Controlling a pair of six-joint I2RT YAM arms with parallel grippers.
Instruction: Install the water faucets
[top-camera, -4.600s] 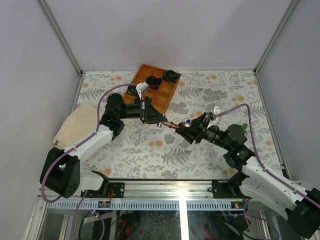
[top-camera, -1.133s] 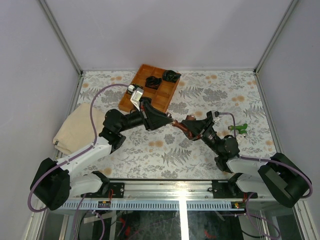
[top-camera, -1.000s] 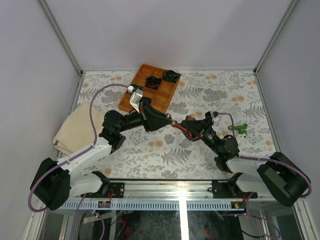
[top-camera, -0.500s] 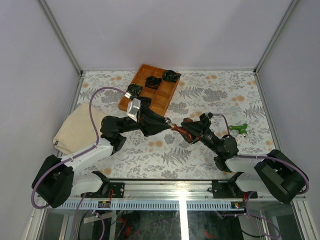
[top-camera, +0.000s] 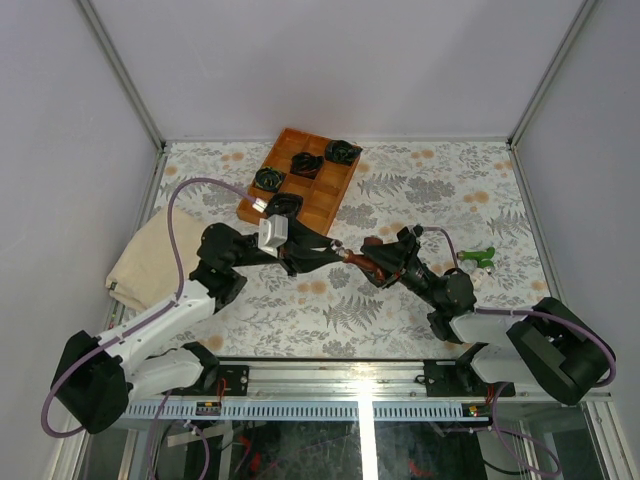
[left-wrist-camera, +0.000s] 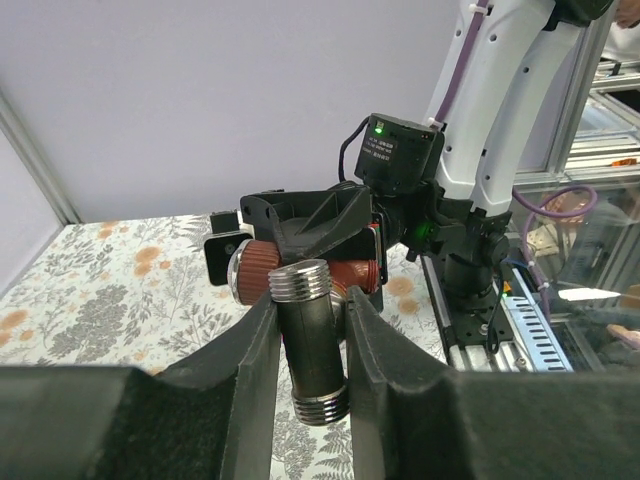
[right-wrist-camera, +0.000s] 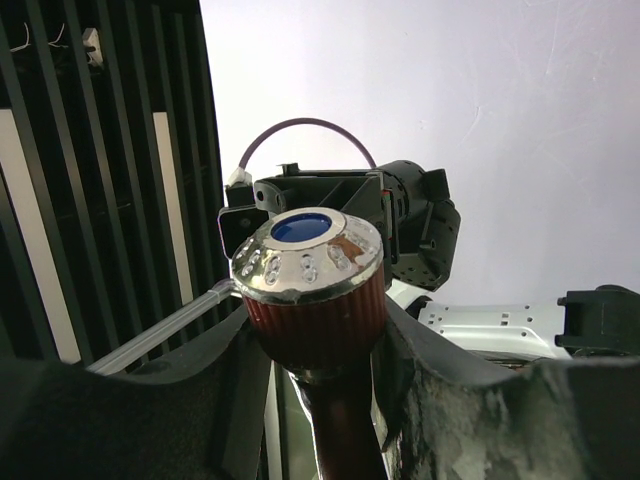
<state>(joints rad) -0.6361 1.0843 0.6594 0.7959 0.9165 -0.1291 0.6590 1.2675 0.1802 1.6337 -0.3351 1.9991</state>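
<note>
Far left: folded beige cloth (top-camera: 150, 258) on floral-patterned table cover (top-camera: 420, 190). Behind centre-left: brown wooden compartment tray (top-camera: 335, 195), black-and-green coiled bundles (top-camera: 306, 164) in its cells. Left gripper (left-wrist-camera: 306, 310) raised above table, pinching dark metal tube with silvery threaded ends (left-wrist-camera: 310, 365), near upright in wrist view. Right against tube: dark red-brown faucet with silvery blue-centred cap (right-wrist-camera: 310, 250), mid-air over table centre, clamped in right gripper (right-wrist-camera: 315, 345). Tube and faucet joined or not: cannot tell. Far right: bright green faucet (top-camera: 478, 258) lying on table, well apart from both grippers.
</note>
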